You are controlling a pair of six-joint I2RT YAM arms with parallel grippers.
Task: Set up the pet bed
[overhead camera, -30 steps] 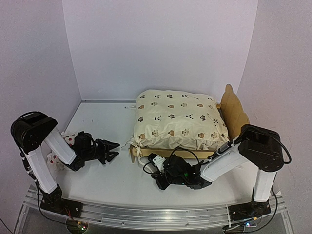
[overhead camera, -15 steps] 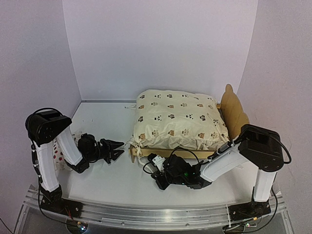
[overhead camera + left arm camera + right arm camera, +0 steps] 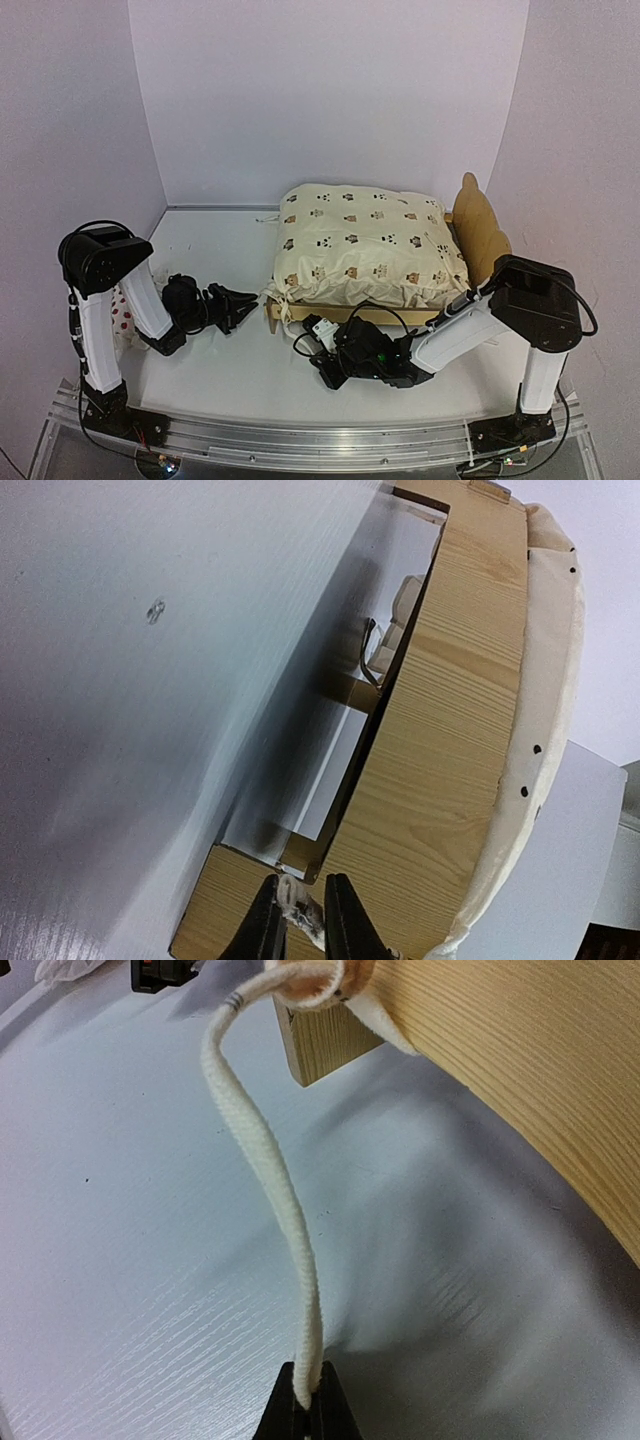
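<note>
The pet bed [image 3: 335, 313] stands right of centre, a plywood frame with its ear-shaped headboard [image 3: 482, 228] at the right. A cream cushion [image 3: 362, 243] printed with bears lies on it. My left gripper [image 3: 250, 301] is at the bed's near left corner. In the left wrist view its fingers [image 3: 264, 928] are closing around a frayed cream cord end [image 3: 297, 912] against the wooden side [image 3: 450, 740]. My right gripper [image 3: 312, 350] lies low in front of the bed, shut on another cream cord [image 3: 268, 1175]. That cord runs up to a loop at the bed's corner leg [image 3: 312, 1048].
A white pillow with red spots [image 3: 122, 312] lies at the far left behind my left arm. White walls close in the back and both sides. My right arm [image 3: 470, 330] stretches along the bed's front rail.
My left arm has swung right to the bed's near left corner, and its jaws have narrowed around the cord end. The right arm and its cord have stayed put.
</note>
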